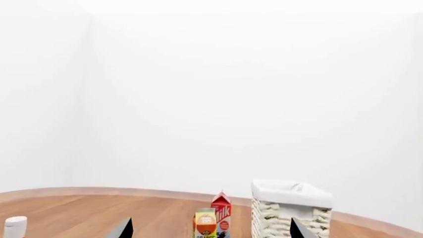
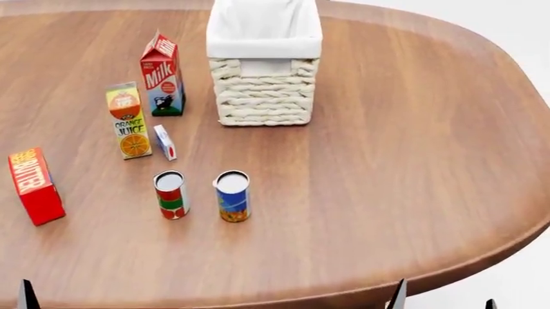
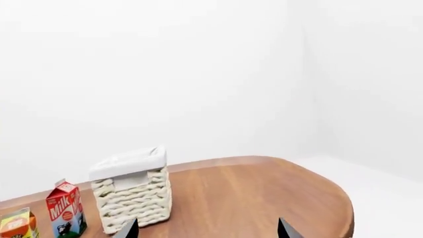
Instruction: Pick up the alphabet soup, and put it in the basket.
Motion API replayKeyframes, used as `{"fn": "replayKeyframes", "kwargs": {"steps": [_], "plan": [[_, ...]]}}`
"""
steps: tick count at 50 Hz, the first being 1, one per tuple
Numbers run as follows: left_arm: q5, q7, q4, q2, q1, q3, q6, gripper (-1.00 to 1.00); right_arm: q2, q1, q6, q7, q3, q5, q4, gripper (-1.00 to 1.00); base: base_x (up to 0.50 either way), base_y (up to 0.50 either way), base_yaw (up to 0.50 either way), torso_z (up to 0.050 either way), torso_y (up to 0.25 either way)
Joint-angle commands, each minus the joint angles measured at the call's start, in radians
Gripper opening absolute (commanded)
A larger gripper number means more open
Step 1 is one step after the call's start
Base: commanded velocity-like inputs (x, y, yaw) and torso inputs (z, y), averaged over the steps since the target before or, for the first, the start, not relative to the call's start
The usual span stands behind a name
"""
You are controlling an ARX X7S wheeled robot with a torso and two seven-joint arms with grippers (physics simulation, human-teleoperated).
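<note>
Two cans stand side by side on the wooden table [image 2: 404, 161]. One is blue and yellow [image 2: 232, 196], the other red, green and white [image 2: 170, 194]. Their labels are too small to read; I take the blue and yellow one for the alphabet soup. The basket [image 2: 265, 64] of cream wicker with a white lining stands behind them and shows again as the basket [image 1: 290, 214] [image 3: 132, 197] in both wrist views. My left gripper [image 1: 211, 232] and right gripper [image 3: 206, 231] are open, with nothing between the fingers. Both hang at the near table edge, well short of the cans.
A milk carton [image 2: 161, 76], an orange juice carton [image 2: 129, 120], a small white and blue box [image 2: 164, 142] and a red butter box [image 2: 35, 187] stand left of the basket. A white object [image 1: 15, 228] shows at the left wrist view's edge. The table's right half is bare wood.
</note>
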Motion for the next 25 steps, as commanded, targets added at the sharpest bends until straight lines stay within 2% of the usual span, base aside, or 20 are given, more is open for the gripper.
{"fn": "replayKeyframes", "kwargs": {"steps": [1,25], "plan": [[-0.002,-0.009,0.002,-0.004,0.001,0.004,0.009,1.0,0.0,-0.018,-0.08,-0.027,-0.019,-0.006,0.006,1.0,0.31,0.0,0.0,0.0,0.0],[-0.003,-0.023,0.0,-0.015,0.003,0.013,0.023,1.0,0.011,-0.014,-0.09,-0.013,-0.028,0.0,0.014,1.0,0.32,0.0,0.0,0.0,0.0]]}}
